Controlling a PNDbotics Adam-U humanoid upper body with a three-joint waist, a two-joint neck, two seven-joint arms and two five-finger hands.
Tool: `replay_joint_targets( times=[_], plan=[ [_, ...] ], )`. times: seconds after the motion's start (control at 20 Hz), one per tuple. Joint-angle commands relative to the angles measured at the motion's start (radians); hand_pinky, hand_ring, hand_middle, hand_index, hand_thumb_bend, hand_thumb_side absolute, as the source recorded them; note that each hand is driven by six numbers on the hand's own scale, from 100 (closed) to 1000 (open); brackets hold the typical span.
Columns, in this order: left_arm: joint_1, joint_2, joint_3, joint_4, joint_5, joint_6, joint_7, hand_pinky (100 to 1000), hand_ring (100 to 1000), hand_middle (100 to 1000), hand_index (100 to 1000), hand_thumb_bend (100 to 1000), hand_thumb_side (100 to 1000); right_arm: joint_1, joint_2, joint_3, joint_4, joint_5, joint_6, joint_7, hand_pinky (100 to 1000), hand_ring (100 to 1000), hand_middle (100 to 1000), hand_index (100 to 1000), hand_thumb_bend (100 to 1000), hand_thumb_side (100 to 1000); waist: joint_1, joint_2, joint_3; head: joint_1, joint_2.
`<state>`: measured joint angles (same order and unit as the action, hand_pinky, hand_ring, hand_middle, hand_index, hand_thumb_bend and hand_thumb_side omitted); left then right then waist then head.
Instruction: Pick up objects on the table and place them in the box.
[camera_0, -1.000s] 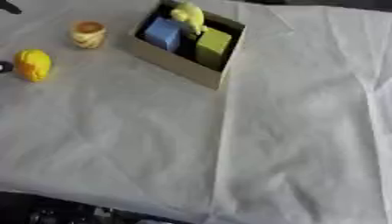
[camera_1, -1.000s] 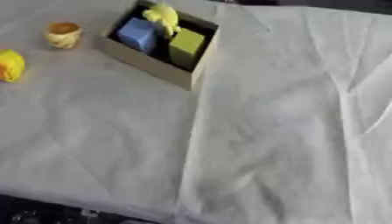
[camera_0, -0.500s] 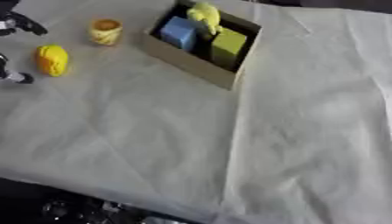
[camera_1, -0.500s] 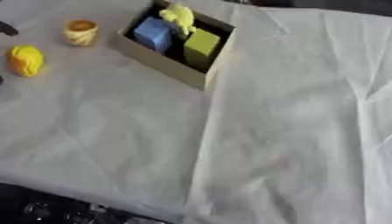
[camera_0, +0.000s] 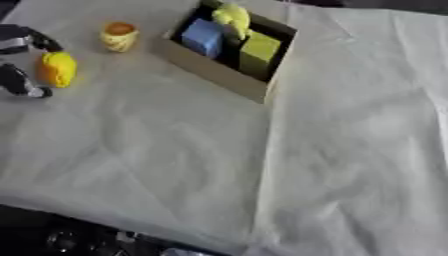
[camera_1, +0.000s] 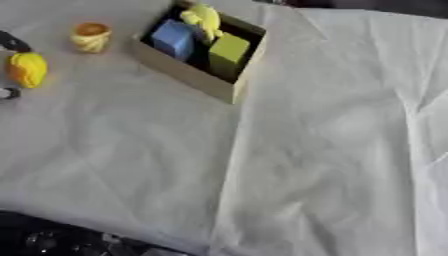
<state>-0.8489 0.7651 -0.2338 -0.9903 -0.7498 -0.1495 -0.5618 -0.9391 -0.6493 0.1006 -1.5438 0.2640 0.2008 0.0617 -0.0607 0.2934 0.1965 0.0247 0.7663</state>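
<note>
At the left edge of the cloth-covered table (camera_0: 289, 165), the robot's left hand (camera_0: 19, 60) brackets a small yellow object (camera_0: 58, 69): one dark finger arches over the object's top, another reaches down past its lower left side to the cloth. The fingers look spread around the object rather than clamped on it, and whether they touch it cannot be told from either view. The object sits just to the right of the hand, resting on the cloth, its long axis running roughly away from the robot. It is rounded, bright yellow with an orange tinge along its left side. The right hand shows in neither view, so the left is plainly the nearer. Beyond the object, an orange-topped yellow cup (camera_0: 119, 36) stands apart on the cloth. Farther right lies the open box (camera_0: 219, 75), already holding a blue block (camera_0: 203, 37), a yellow-green block (camera_0: 259, 51) and a yellow toy (camera_0: 231, 16).
</note>
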Motion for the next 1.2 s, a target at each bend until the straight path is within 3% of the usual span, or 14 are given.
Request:
replay_joint_targets(
  times=[0.05, 0.2, 0.35, 0.4, 0.45, 0.5, 0.55, 0.7, 0.95, 1.2],
  plan=[
    [-0.025, 0.014, 0.012, 0.012, -0.037, 0.005, 0.026, 846, 891, 806, 900, 420, 100, -0.009, -0.019, -0.014, 0.001, -0.011, 0.002, -0.009, 808, 801, 713, 856, 100, 561, 0.018, -0.017, -0.001, 0.002, 0.004],
    [-0.034, -0.002, 0.014, 0.037, -0.063, 0.004, 0.058, 830, 875, 787, 882, 376, 100, -0.004, -0.016, -0.014, 0.006, -0.017, 0.003, -0.011, 808, 801, 712, 858, 100, 570, 0.019, -0.015, -0.001, 0.004, 0.004],
    [-0.038, -0.013, 0.014, 0.05, -0.084, 0.004, 0.102, 795, 818, 739, 833, 287, 100, -0.001, -0.015, -0.014, 0.008, -0.022, 0.002, -0.012, 808, 801, 712, 858, 100, 576, 0.02, -0.014, -0.001, 0.003, 0.004],
    [-0.039, -0.016, 0.013, 0.053, -0.091, 0.004, 0.12, 776, 793, 709, 779, 228, 100, -0.001, -0.013, -0.014, 0.009, -0.023, 0.001, -0.012, 811, 802, 714, 861, 100, 585, 0.02, -0.013, -0.001, 0.003, 0.004],
    [-0.04, -0.019, 0.013, 0.057, -0.1, 0.005, 0.142, 776, 793, 709, 779, 228, 100, -0.001, -0.012, -0.014, 0.01, -0.025, 0.0, -0.011, 811, 802, 714, 861, 100, 585, 0.02, -0.013, -0.002, 0.003, 0.004],
    [-0.042, -0.022, 0.014, 0.058, -0.109, 0.01, 0.169, 742, 757, 672, 705, 129, 100, 0.0, -0.01, -0.014, 0.012, -0.027, -0.002, -0.01, 812, 804, 710, 862, 100, 592, 0.02, -0.013, -0.002, 0.002, 0.004],
    [-0.042, -0.024, 0.015, 0.057, -0.115, 0.015, 0.197, 733, 748, 661, 692, 100, 100, 0.0, -0.009, -0.014, 0.013, -0.029, -0.003, -0.009, 813, 804, 707, 862, 100, 593, 0.02, -0.013, -0.003, 0.0, 0.004],
    [-0.041, -0.023, 0.019, 0.0, -0.089, 0.019, 0.244, 732, 740, 651, 685, 100, 114, 0.002, -0.012, -0.016, 0.014, -0.031, -0.009, -0.008, 814, 805, 706, 862, 100, 586, 0.019, -0.012, -0.004, -0.023, 0.004],
    [-0.072, -0.019, 0.018, -0.226, -0.001, 0.037, 0.224, 731, 732, 650, 685, 100, 122, 0.003, -0.015, -0.021, 0.01, -0.031, -0.013, -0.011, 815, 805, 704, 862, 100, 579, 0.022, -0.014, -0.006, -0.061, 0.004],
    [-0.153, -0.083, 0.004, -0.368, 0.033, 0.057, 0.188, 734, 728, 650, 686, 100, 125, 0.003, -0.009, -0.02, 0.009, -0.031, -0.014, -0.009, 816, 805, 702, 862, 100, 586, 0.027, -0.018, -0.012, -0.075, 0.004]
  ],
)
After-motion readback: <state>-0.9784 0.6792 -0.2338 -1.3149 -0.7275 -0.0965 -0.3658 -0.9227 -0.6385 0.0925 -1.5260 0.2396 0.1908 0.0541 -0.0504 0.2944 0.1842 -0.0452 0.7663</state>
